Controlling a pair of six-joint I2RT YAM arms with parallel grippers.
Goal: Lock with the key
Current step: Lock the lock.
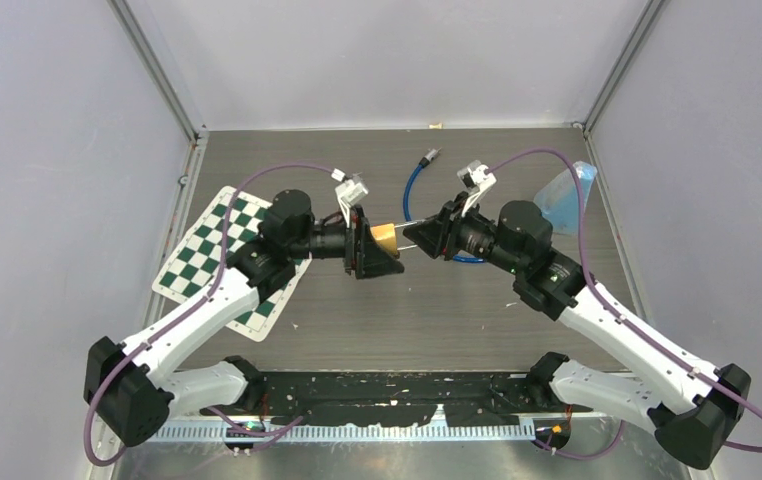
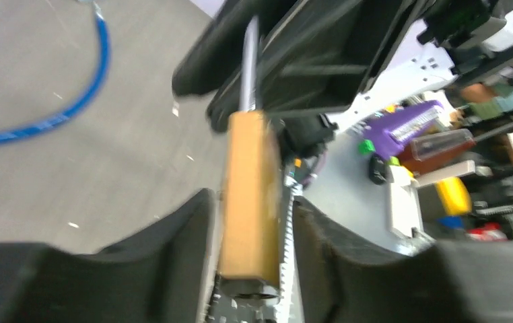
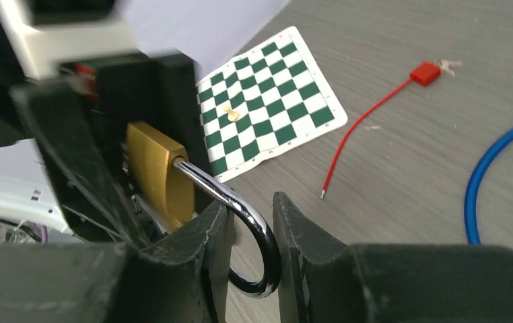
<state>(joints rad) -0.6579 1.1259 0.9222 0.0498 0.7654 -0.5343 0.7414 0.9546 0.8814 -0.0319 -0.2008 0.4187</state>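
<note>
A brass padlock (image 1: 384, 237) hangs above the table between my two grippers. My left gripper (image 1: 369, 248) is opening around its brass body (image 2: 250, 195), which stands upright between the jaws. The steel shackle (image 2: 248, 60) runs from the body towards the right gripper. My right gripper (image 1: 414, 236) is shut on the curved end of the shackle (image 3: 244, 210), with the brass body (image 3: 156, 168) just beyond it. In the wrist views the left gripper (image 2: 250, 205) and the right gripper (image 3: 250, 219) face each other closely. No key shows clearly.
A green and white chessboard mat (image 1: 219, 262) lies on the left, with a small cream piece (image 3: 229, 111) on it. A blue cable (image 1: 419, 190) lies behind the grippers. A red cable (image 3: 365, 128) ends in a red block (image 3: 425, 72). A blue bag (image 1: 567, 188) lies at the far right.
</note>
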